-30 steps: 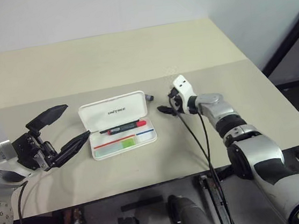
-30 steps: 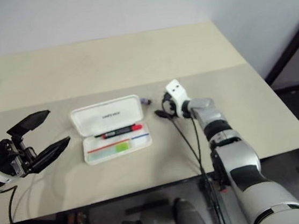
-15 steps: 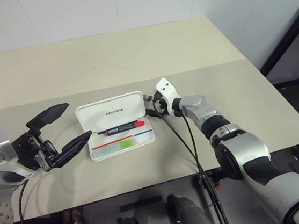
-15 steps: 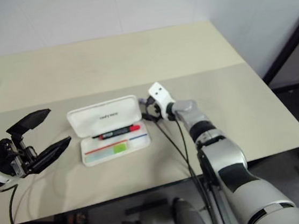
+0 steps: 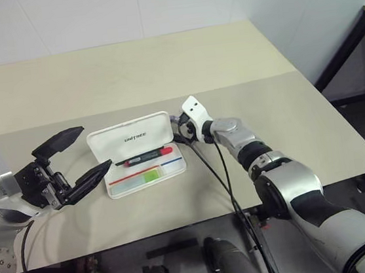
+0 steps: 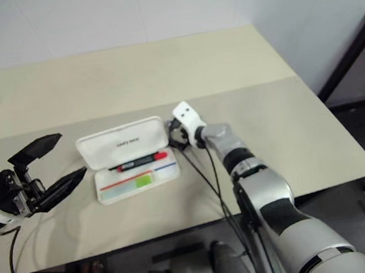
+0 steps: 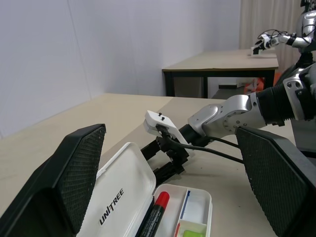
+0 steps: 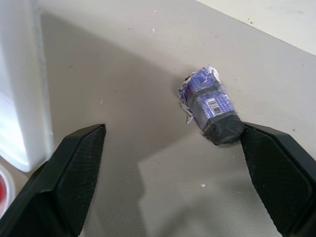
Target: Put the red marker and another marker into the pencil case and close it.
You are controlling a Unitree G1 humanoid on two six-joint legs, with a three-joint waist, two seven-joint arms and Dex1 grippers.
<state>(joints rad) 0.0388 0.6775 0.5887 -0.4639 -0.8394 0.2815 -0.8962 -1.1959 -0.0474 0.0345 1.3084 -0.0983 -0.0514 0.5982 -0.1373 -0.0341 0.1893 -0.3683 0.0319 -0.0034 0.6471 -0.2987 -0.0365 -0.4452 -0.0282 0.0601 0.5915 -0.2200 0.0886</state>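
Note:
The pencil case (image 5: 117,187) lies open on the table, its white lid (image 5: 130,138) folded back. Inside lie the red marker (image 5: 148,156) and, in the front tray, a small green block (image 5: 152,175). My right gripper (image 5: 178,130) is open just off the case's right end, low over the table. In the right wrist view its fingers (image 8: 74,168) flank bare table, with the case's edge (image 8: 22,84) to one side. My left gripper (image 5: 94,146) hangs open above the table, left of the case and apart from it. The left wrist view looks past it at the case (image 7: 123,197) and marker (image 7: 155,210).
A small grey-black object in a torn blue wrapper (image 8: 212,106) lies on the table just beyond my right gripper's fingertips. A black cable (image 5: 219,172) trails from the right wrist over the table's front edge. A black frame (image 5: 347,48) stands off the table's right side.
My right gripper has moved left, from a short way off the case to right beside its right end. The left gripper has stayed put, and both remain open.

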